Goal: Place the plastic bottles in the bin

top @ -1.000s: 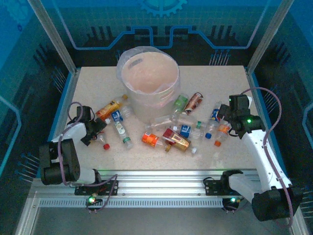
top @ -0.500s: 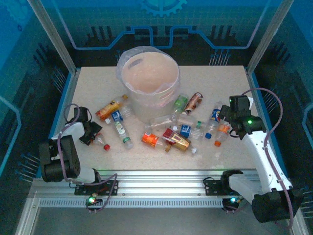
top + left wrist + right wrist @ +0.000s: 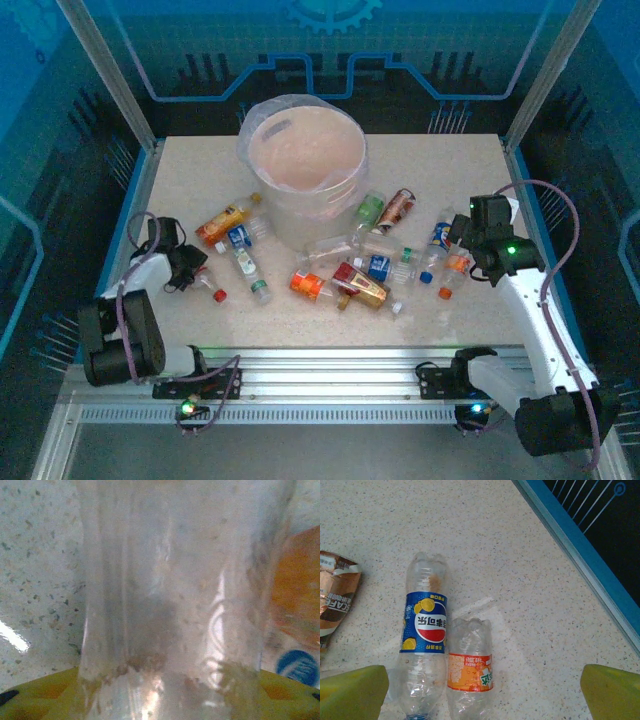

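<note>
A: The left end effector (image 3: 188, 270) is closing. Its jaws were wide a second ago and are now narrowing around the clear bottle (image 3: 170, 595) at the left of the surface (image 3: 190, 170). The arm is also pulling slightly leftward. Firm grip or not, can't tell yet.
B: So a pick is starting. And the right?
A: The right end effector (image 3: 482, 685) is staying wide and empty, hovering over two bottles. Nothing is shifting there.
B: Bin?
A: The bin (image 3: 310, 215) is sitting centre-back, with the plastic bottles lying on the surface around its near side. The clear bottle isn't lifting yet.
B: Labels?
A: The Pepsi bottle (image 3: 425, 630) is showing a blue label with the Pepsi globe and Chinese characters, upside down. The orange-label bottle (image 3: 470, 672), just beside it, has print too small to read. The copper-label bottle (image 3: 335, 600) is crushed, with capitals looking like "SCA…".
</note>
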### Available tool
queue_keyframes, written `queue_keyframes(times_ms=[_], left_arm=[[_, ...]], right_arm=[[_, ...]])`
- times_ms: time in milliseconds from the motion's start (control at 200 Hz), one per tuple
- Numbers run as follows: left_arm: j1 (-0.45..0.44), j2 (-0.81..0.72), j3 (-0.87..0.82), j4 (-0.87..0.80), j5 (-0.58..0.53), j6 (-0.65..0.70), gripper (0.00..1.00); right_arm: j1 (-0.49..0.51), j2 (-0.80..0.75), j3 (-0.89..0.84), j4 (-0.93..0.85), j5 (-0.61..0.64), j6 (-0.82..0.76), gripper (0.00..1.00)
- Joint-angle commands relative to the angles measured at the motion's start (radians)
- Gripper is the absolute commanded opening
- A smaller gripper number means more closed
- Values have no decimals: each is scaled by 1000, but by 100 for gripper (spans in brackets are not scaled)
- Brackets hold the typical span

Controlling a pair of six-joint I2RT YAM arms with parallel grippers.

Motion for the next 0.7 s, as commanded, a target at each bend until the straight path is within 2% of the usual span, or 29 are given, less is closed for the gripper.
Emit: queue_keyframes(times_ms=[0, 190, 400, 580, 695], left_arm=[[-5, -100, 26, -50, 4, 10, 42], [-4, -263, 88, -136, -19, 35, 41], [-6, -406, 188, -166, 12, 41, 41], [-11, -438, 281, -113, 77, 18, 40], [-42, -433, 353, -63, 78, 19, 39]], right_arm=[[4, -13, 15, -16, 5, 18, 100], [6, -11, 10, -6, -11, 24, 100], [5, -5, -1, 8, -29, 33, 100], [5, 2, -3, 15, -38, 36, 100], [6, 5, 0, 15, -44, 36, 100]])
